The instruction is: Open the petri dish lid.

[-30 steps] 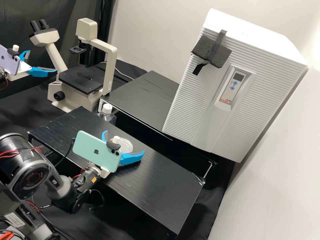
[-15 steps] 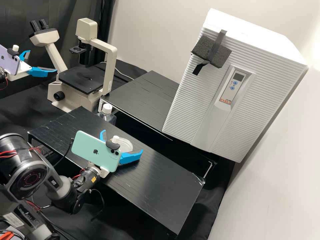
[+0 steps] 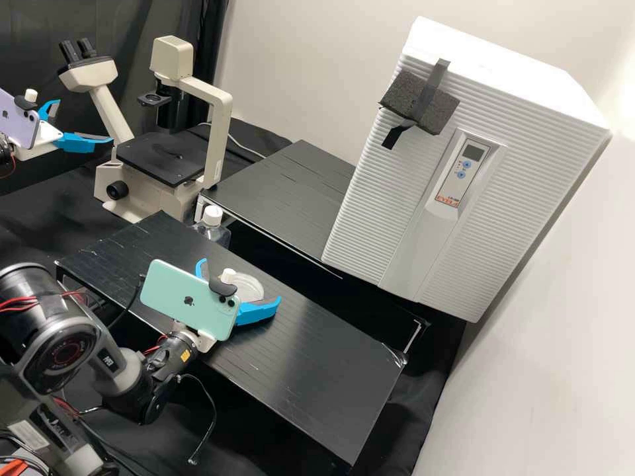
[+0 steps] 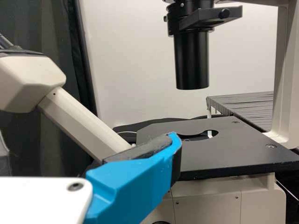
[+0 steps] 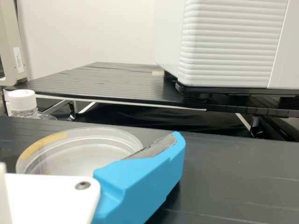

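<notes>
Right gripper [image 3: 239, 281], open, around a petri dish [image 3: 247, 289] on a black platform [image 3: 317, 370]
Its blue fingers [image 5: 147, 175] are spread either side of the dish; contact is unclear. The left gripper [image 3: 84, 121] hangs open near a microscope [image 3: 162, 158]. To free the lid [image 5: 86, 151] alone, the pads should meet only its upper edge, close softly and evenly, then lift straight up

I'm looking into a lab. I see a microscope [image 3: 219, 139] far left, a petri dish [image 3: 250, 286] nearer, a ribbed cabinet [image 3: 374, 198] right.
</notes>
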Robot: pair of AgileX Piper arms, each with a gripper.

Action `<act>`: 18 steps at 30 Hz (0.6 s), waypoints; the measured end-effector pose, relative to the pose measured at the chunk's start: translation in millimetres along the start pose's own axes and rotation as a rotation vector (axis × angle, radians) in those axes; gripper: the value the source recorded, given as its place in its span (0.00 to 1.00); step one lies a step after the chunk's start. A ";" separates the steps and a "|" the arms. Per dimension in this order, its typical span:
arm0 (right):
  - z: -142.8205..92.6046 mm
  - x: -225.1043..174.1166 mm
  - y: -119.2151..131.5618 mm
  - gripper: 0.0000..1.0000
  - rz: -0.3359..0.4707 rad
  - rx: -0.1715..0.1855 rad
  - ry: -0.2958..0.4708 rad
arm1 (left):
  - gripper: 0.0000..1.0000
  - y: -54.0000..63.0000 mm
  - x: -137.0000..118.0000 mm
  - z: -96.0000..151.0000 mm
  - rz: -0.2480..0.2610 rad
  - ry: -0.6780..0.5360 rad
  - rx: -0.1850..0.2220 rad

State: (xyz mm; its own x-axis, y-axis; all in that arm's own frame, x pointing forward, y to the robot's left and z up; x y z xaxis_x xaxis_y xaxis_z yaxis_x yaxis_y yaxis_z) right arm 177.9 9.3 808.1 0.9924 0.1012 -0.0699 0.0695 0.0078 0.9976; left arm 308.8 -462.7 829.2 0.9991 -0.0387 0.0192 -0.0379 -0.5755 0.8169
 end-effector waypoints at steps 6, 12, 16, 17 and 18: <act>0.5 0.3 -0.5 1.00 -0.002 0.002 -0.003 | 1.00 0.0 0.0 0.0 0.000 0.000 0.000; 0.5 0.3 -0.5 0.00 -0.002 0.008 -0.003 | 1.00 0.0 0.0 0.0 0.000 0.000 0.000; 0.5 0.3 -0.5 0.00 -0.002 0.015 -0.003 | 1.00 0.0 0.0 0.0 0.000 0.000 0.000; 0.5 0.3 -0.5 0.00 -0.002 0.017 -0.003 | 1.00 0.0 0.0 0.0 0.000 0.000 0.000; 0.5 0.3 -0.5 0.00 -0.002 0.017 -0.003 | 1.00 0.0 0.0 0.0 0.000 0.000 0.000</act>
State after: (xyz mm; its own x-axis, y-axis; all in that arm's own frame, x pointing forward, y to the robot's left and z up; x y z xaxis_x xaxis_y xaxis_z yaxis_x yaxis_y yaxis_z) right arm 178.1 8.9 807.6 0.9925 0.0986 -0.0723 0.0735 -0.0086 0.9973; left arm 308.8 -462.7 829.2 0.9991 -0.0387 0.0192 -0.0379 -0.5755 0.8169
